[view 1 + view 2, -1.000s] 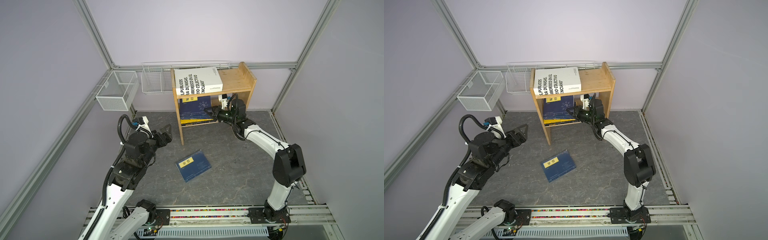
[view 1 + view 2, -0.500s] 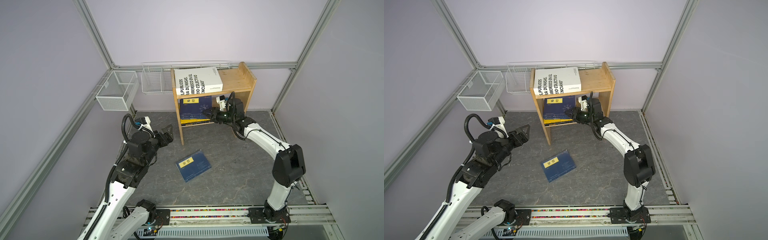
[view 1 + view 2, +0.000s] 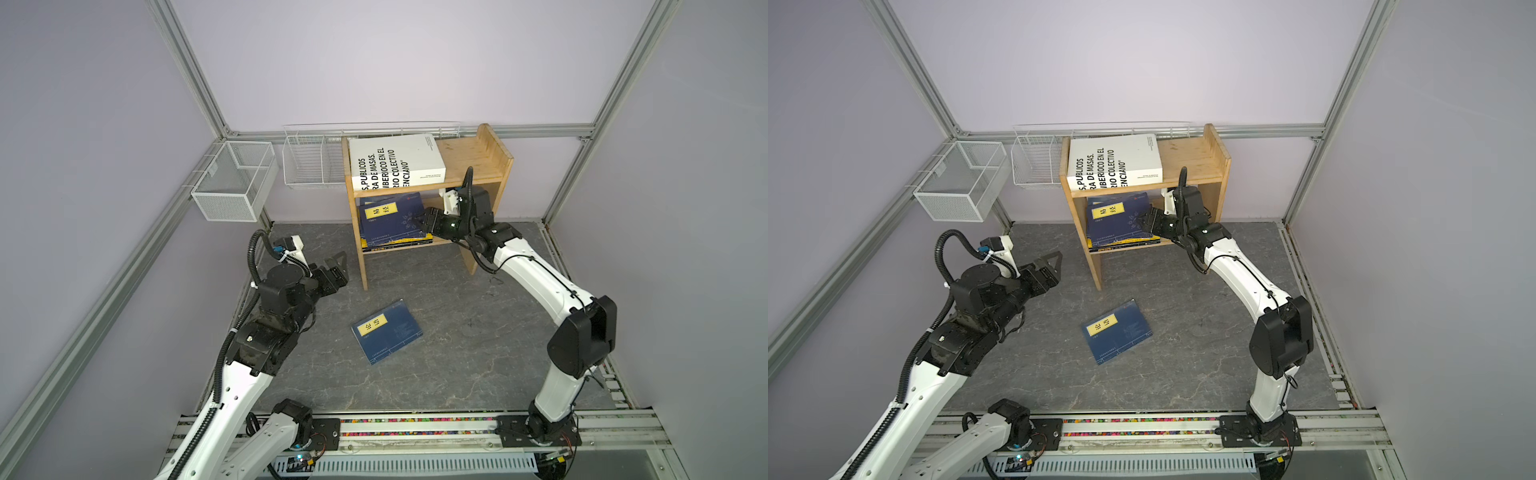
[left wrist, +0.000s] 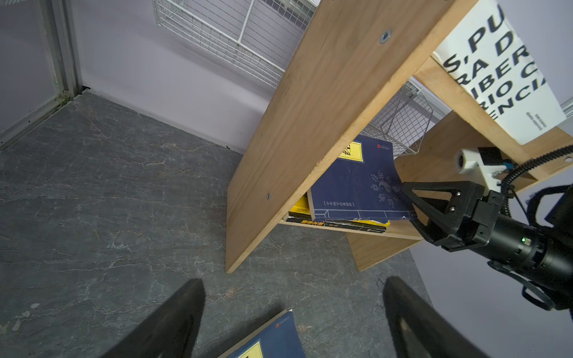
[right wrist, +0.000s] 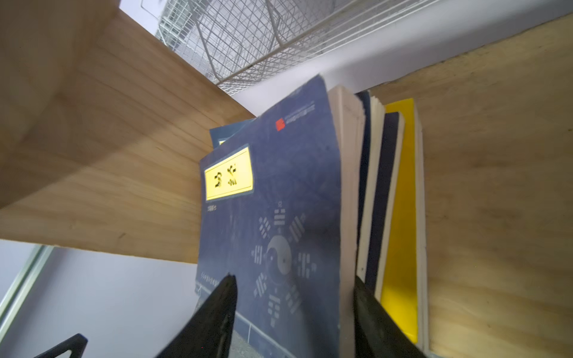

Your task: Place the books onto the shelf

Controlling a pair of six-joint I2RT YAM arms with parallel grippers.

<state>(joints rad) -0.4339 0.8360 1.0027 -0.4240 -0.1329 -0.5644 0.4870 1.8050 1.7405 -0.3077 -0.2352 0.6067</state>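
- Grey stone-look floor (image 3: 457,332), lilac walls; you have two white wire baskets (image 3: 232,187) hung at the back left.
- Your left gripper (image 3: 340,270) hovers above the floor, its fingers spread wide, holding nothing.
- One navy book (image 3: 386,332) lies flat on the floor, mid-scene.
- One pine shelf (image 3: 478,153): one white book (image 3: 395,162) lies on top. Below, at least three navy books are stacked over one yellow book (image 5: 400,217) and one black book (image 4: 335,224).
- Your right gripper (image 3: 426,218) reaches into the lower tier, its fingers parted either side of the top navy book (image 3: 395,220).
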